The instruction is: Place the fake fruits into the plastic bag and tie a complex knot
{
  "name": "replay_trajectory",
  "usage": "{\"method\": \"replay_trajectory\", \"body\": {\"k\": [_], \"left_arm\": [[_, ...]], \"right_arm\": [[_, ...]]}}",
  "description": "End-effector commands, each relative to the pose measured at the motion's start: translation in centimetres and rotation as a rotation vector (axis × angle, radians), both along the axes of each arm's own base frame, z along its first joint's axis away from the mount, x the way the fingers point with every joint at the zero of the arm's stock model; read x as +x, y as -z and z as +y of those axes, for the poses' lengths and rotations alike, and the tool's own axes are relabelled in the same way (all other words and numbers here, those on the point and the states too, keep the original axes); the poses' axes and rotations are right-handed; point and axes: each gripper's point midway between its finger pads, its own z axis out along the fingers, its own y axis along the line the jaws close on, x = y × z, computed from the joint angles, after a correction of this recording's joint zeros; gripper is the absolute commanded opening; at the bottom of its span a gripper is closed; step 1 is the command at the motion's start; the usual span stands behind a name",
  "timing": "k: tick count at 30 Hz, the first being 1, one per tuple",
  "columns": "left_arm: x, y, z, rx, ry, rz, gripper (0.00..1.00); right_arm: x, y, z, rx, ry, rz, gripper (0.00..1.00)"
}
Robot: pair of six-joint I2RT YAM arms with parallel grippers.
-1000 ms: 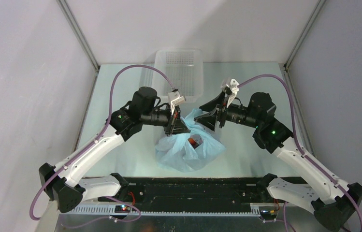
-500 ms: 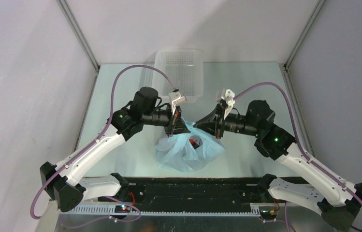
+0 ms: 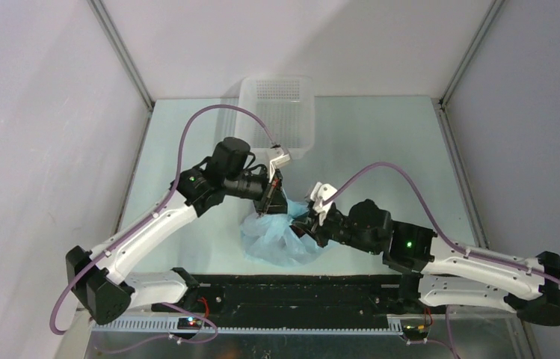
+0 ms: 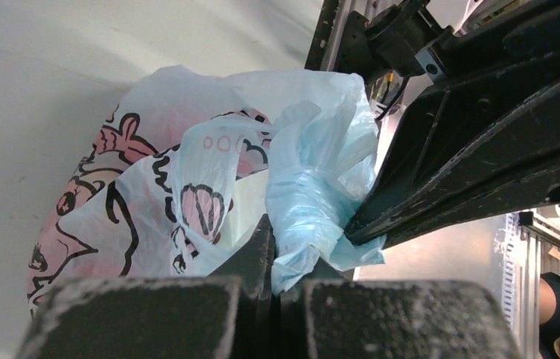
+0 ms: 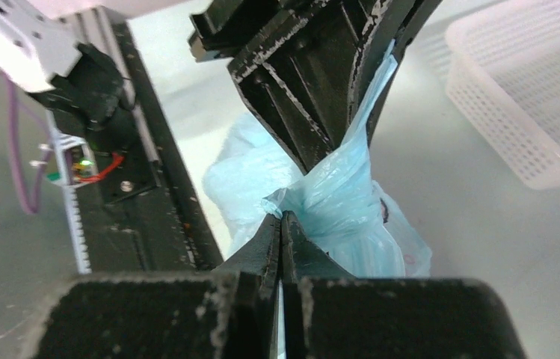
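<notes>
The light-blue plastic bag [image 3: 277,241] sits on the table just ahead of the arm bases. Its pink and black prints [image 4: 149,187] show in the left wrist view. My left gripper [image 3: 268,208] is shut on a bunched strip of the bag's top [image 4: 314,202], pulled taut [image 5: 370,97]. My right gripper [image 3: 308,224] comes in low from the right. Its jaws are pressed together on a corner of the same twisted gathering [image 5: 336,194], and its fingertips [image 4: 359,224] meet the plastic right beside my left gripper [image 4: 280,258]. The fake fruits are hidden inside the bag.
A white perforated basket [image 3: 280,112] stands at the back of the table [image 3: 381,142], also at the upper right [image 5: 531,97] of the right wrist view. The black base rail [image 3: 299,288] runs just in front of the bag on the near side.
My right arm has swung down and toward the near edge. Its gripper went from open above the bag to shut at the bag's gathered top. The left arm shifted only slightly.
</notes>
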Motion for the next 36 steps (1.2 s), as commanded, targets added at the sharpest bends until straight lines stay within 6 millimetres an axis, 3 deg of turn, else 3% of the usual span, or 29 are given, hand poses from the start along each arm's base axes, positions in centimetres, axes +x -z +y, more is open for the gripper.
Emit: {"method": "replay_trajectory", "body": {"k": [1, 4, 10, 18, 36], "left_arm": [[1.6, -1.0, 0.2, -0.021, -0.053, -0.052, 0.00], [1.1, -0.8, 0.4, -0.015, -0.046, -0.026, 0.01], [-0.1, -0.6, 0.8, -0.013, -0.032, 0.022, 0.14], [-1.0, -0.9, 1.1, -0.012, -0.045, 0.087, 0.44], [-1.6, -2.3, 0.4, -0.068, -0.027, 0.138, 0.53]], "right_arm": [[0.5, 3.8, -1.1, -0.163, 0.070, -0.064, 0.00], [0.5, 3.8, -1.1, -0.176, 0.066, -0.091, 0.00], [0.1, 3.0, -0.7, -0.156, 0.048, -0.129, 0.00], [-0.1, 2.7, -0.4, -0.147, 0.041, -0.149, 0.00], [-0.2, 2.7, -0.4, -0.152, 0.036, -0.157, 0.00]]}}
